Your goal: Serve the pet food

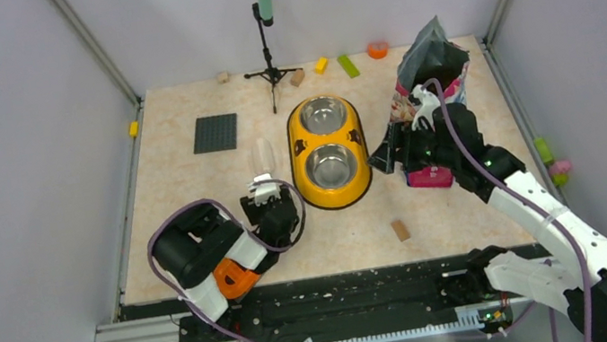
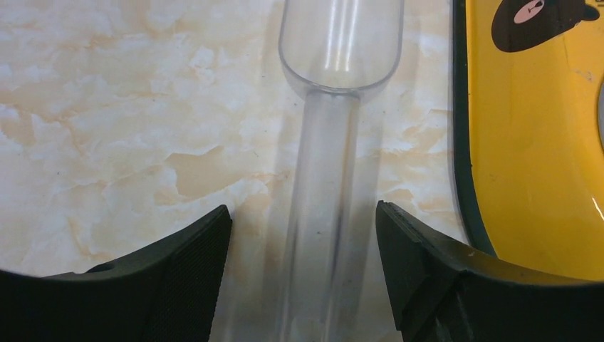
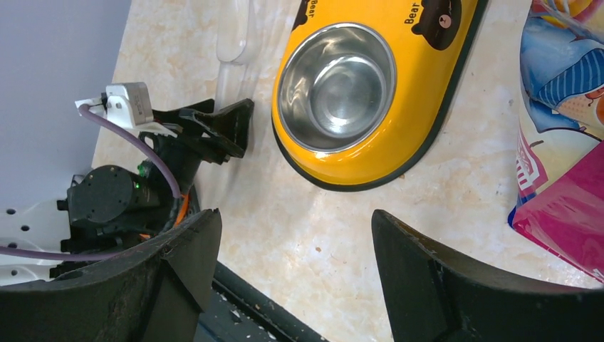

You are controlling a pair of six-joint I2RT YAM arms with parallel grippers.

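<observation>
A clear plastic scoop (image 1: 262, 154) lies on the table left of the yellow double bowl stand (image 1: 301, 164). Both steel bowls (image 1: 332, 167) look empty. My left gripper (image 1: 265, 191) is open, its fingers either side of the scoop's handle (image 2: 322, 214) without touching it; the left wrist view shows the gripper (image 2: 304, 235) low over the table. The magenta pet food bag (image 1: 430, 70) stands open right of the bowls. My right gripper (image 1: 386, 155) is open and empty between bowl stand and bag, shown in the right wrist view (image 3: 295, 221). No kibble shows.
A black baseplate (image 1: 214, 133) lies at the back left and a tripod stand (image 1: 270, 71) at the back centre. Tan wooden blocks (image 1: 400, 229), a yellow block (image 1: 320, 65), a green block (image 1: 348, 65) and an orange piece (image 1: 377, 49) lie about.
</observation>
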